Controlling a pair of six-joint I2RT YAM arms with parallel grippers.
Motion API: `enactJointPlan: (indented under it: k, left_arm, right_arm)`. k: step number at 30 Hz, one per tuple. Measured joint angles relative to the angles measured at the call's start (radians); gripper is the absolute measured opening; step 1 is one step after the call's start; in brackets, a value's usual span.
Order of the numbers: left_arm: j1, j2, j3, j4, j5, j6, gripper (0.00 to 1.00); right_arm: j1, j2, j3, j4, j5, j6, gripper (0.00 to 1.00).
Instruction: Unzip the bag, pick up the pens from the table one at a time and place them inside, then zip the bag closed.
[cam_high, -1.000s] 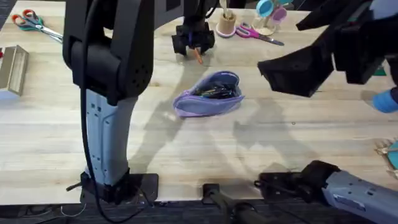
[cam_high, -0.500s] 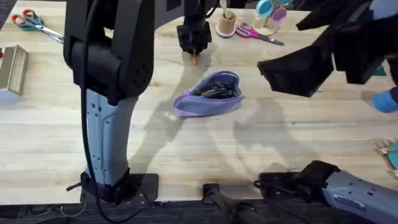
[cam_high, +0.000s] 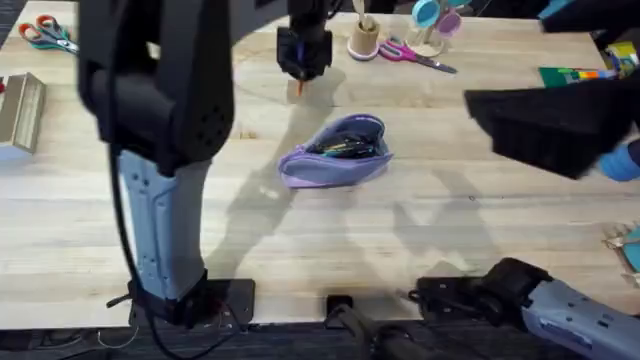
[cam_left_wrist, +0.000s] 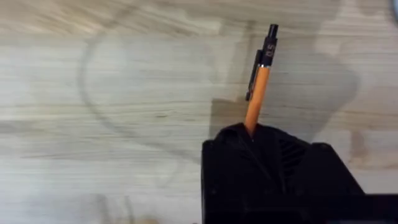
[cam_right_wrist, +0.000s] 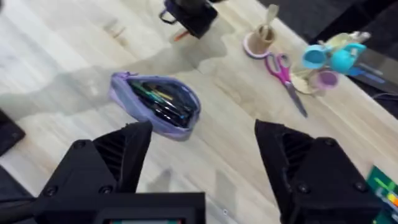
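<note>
Meanwhile, at the far left corner of the worktop (cam_high: 80, 230) lie scissors with red and green handles (cam_high: 42, 31), and a small metal tray (cam_high: 22, 108) sits by the left edge. Moving right, the left gripper (cam_high: 303, 52) hangs near the far edge, pressed together on the orange pen (cam_left_wrist: 259, 87), whose dark clip end sticks out past the fingers and points down toward the wood. Judging by its looks, the pen is light, stiff and smooth, so a pinch across the middle of the barrel suits it better than one at the tapered end, where it could pivot or slip.

Just in front of that gripper, near the middle of the worktop, the bag (cam_high: 336, 152) lies on its side with its zipper open and its mouth gaping; dark pens and other slim items already show inside (cam_right_wrist: 160, 102). The pouch is soft fabric and probably very light, so it may slide or fold when a pen is pushed in, and the zipper pull is the sensible place to take hold for closing.

Farther right along the far edge stand a wooden cup (cam_high: 364, 38), pink-handled scissors (cam_high: 412, 54) and a small stand with blue and purple cups. The right gripper (cam_right_wrist: 202, 158) hovers high above the right side, its fingers spread wide and empty.
</note>
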Motion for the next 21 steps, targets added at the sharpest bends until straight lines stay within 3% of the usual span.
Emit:
enactJointPlan:
  k: [8,21]
  left_arm:
    - [0.009,-0.158,-0.001,-0.008,0.019,0.098,0.044]
    - [0.009,-0.33,-0.01,-0.01,0.179,0.196,0.044]
  right_arm:
    - [0.0,-0.044,0.0,-0.001,0.065,0.0,0.996]
    - [0.0,-0.044,0.0,-0.001,0.07,0.0,0.995]
